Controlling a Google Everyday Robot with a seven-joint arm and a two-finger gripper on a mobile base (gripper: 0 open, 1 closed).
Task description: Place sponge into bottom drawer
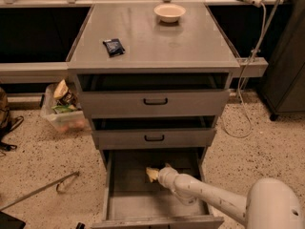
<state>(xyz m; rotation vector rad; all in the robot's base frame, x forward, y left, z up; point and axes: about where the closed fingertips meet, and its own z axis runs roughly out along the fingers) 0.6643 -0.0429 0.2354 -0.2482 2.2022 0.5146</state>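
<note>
The bottom drawer [119,209] is pulled open below the two shallower drawers, its grey floor showing. My arm reaches into it from the lower right. My gripper [159,172] is inside the drawer near its back. A pale yellow piece of the sponge [151,174] shows at the gripper's tip, just above or on the drawer floor. The arm's wrist hides part of the sponge, and its green layer does not show.
A small dark blue packet [114,46] and a pale bowl [169,12] sit on the cabinet top [157,42]. A plastic bin of litter [63,109] stands on the floor at the left. A metal rod [38,191] lies on the floor. A white cable [243,89] hangs at the right.
</note>
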